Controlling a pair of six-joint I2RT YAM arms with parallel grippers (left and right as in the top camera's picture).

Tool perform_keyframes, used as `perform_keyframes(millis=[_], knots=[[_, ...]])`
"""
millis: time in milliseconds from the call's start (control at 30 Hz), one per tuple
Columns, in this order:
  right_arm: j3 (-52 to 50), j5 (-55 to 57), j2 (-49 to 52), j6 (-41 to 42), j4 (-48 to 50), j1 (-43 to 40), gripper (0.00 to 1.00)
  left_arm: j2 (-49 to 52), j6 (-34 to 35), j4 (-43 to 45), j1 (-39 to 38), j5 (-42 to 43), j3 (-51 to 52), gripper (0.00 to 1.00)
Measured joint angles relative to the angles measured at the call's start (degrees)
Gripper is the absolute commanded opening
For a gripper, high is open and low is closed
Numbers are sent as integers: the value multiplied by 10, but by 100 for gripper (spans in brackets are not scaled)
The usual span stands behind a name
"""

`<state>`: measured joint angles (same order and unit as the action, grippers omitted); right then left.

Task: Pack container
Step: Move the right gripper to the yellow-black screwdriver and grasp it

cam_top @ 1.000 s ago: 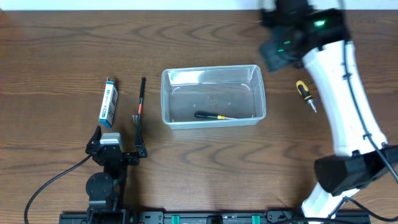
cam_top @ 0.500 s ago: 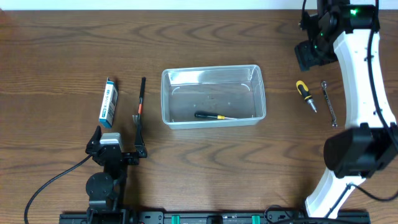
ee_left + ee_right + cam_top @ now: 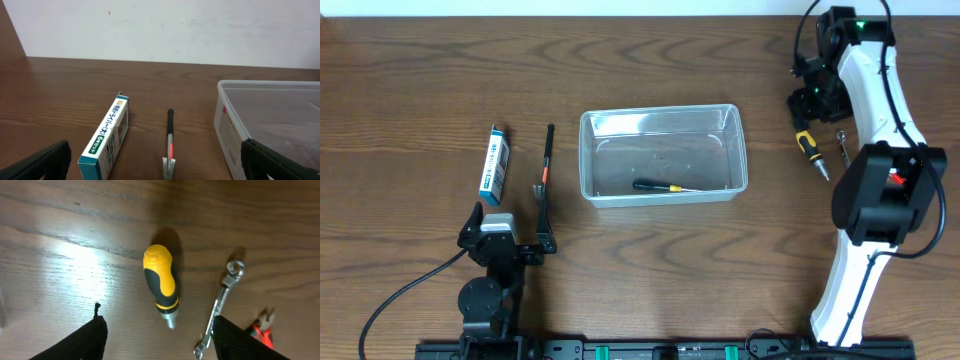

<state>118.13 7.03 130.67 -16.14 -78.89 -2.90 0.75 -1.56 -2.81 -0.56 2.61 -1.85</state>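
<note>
Right hand (image 3: 159,332): fingers (image 3: 95,337) apart, nothing between them, hovering over the worktop (image 3: 60,265). Below, between the fingers, lies a stubby yellow-and-black screwdriver (image 3: 161,282), tip pointing back toward the wrist. Just beside it, toward my right finger, is a small wrench (image 3: 220,307). Red pliers (image 3: 262,329) show past that finger.

Container (image 3: 663,113): well to this hand's left, with one slim screwdriver (image 3: 658,186) inside.

Left hand (image 3: 160,167): fingers wide apart, empty. Blue-and-white box (image 3: 107,135) and black rod with red band (image 3: 170,135) lie ahead between the fingers. The container wall is ahead by the right finger.
</note>
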Motion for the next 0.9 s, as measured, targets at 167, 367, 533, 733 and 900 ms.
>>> perform_keyframes(millis=[167, 367, 533, 733, 900], knots=[[0, -1, 27, -6, -5, -1, 64, 0, 0, 0, 0, 0, 0, 98], [-6, -2, 51, -9, -2, -3, 63, 0, 0, 0, 0, 0, 0, 98], [-15, -2, 52, -9, 6, -8, 63, 0, 0, 0, 0, 0, 0, 98], [-56, -8, 52, -14, 39, -18, 63, 0, 0, 0, 0, 0, 0, 98], [-94, -12, 52, -25, 61, -21, 64, 0, 0, 0, 0, 0, 0, 98]])
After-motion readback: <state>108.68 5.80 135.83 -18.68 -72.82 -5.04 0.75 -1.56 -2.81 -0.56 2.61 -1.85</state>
